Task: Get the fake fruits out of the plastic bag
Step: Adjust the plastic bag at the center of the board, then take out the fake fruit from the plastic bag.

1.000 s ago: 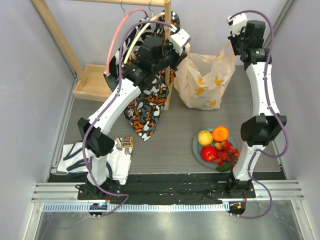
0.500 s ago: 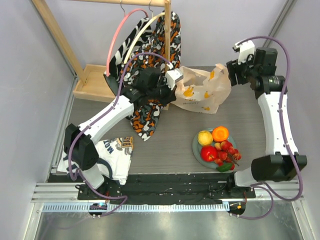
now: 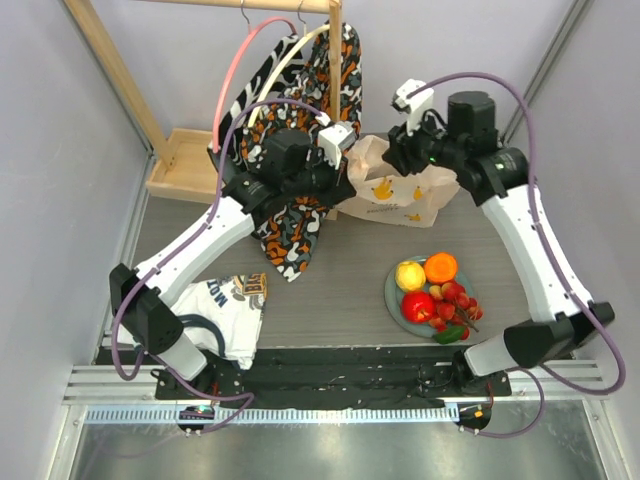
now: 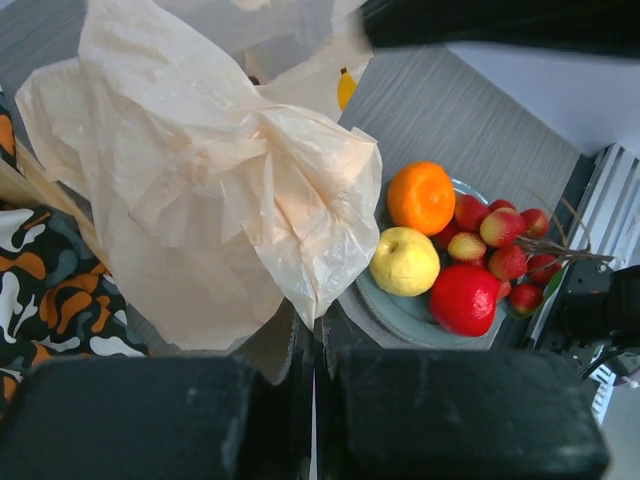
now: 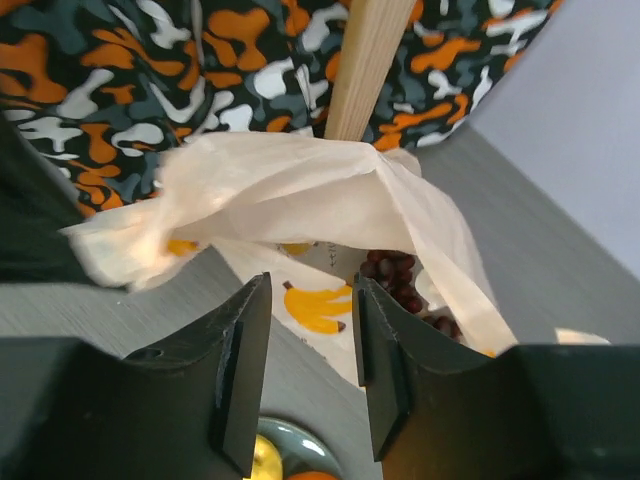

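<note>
Left wrist view: left gripper (image 4: 312, 345) pinched tight on plastic bag (image 4: 200, 200); right gripper (image 5: 310, 300) half-open, empty.

An orange-black-white patterned cloth (image 3: 295, 235) is hanging on the wooden rack (image 3: 180, 165) at the far left. A white printed garment (image 3: 225, 315) is lying near left, and a grey-green plate (image 3: 393, 300) is sitting near right on the table (image 3: 340, 260).

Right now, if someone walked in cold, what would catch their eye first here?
The crinkly peach plastic bag at the back stands out first. The left gripper pinches its edge, and the open right gripper hovers at its mouth, with dark grapes showing inside. Next come the bright fake fruits, piled on the plate near the front, right of centre.
</note>
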`<state>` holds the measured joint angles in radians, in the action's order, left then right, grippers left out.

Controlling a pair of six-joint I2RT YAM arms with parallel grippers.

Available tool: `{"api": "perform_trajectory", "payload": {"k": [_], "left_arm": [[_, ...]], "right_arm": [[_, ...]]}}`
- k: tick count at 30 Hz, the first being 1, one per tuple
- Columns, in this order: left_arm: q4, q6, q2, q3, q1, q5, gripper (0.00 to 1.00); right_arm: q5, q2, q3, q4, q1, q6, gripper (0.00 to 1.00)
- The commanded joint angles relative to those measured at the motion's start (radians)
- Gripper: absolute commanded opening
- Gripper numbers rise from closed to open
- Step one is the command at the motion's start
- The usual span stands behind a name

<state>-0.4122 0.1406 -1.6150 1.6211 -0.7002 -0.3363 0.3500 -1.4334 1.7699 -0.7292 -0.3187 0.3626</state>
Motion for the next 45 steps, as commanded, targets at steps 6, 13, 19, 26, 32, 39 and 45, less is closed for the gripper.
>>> {"api": "perform_trajectory", "payload": {"k": [6, 13, 19, 26, 32, 39, 45], "left_arm": [[0.062, 0.085, 0.090, -0.030, 0.016, 0.033, 0.00], [0.070, 0.076, 0.098, -0.033, 0.034, 0.042, 0.00], [0.073, 0.089, 0.124, -0.099, 0.039, 0.013, 0.00], [0.107, 0.194, 0.165, -0.269, 0.039, -0.041, 0.00], [0.118, 0.202, 0.207, -0.354, 0.034, -0.056, 0.00], [0.130, 0.192, 0.221, -0.403, 0.028, -0.055, 0.00], [0.151, 0.186, 0.202, -0.402, 0.022, -0.050, 0.00]], "right_arm": [[-0.423, -0.283, -0.062, 0.149, -0.014, -0.160, 0.43], [-0.364, -0.153, -0.325, 0.060, -0.040, -0.223, 0.43], [-0.293, 0.039, -0.610, 0.054, -0.060, -0.260, 0.51], [-0.386, 0.019, -0.541, 0.086, -0.043, -0.228, 0.63], [-0.439, -0.108, -0.403, 0.126, 0.004, -0.200, 0.71], [-0.457, -0.262, -0.285, 0.140, 0.006, -0.124, 0.74], [-0.503, -0.398, -0.234, 0.125, 0.016, -0.031, 0.78]]}}
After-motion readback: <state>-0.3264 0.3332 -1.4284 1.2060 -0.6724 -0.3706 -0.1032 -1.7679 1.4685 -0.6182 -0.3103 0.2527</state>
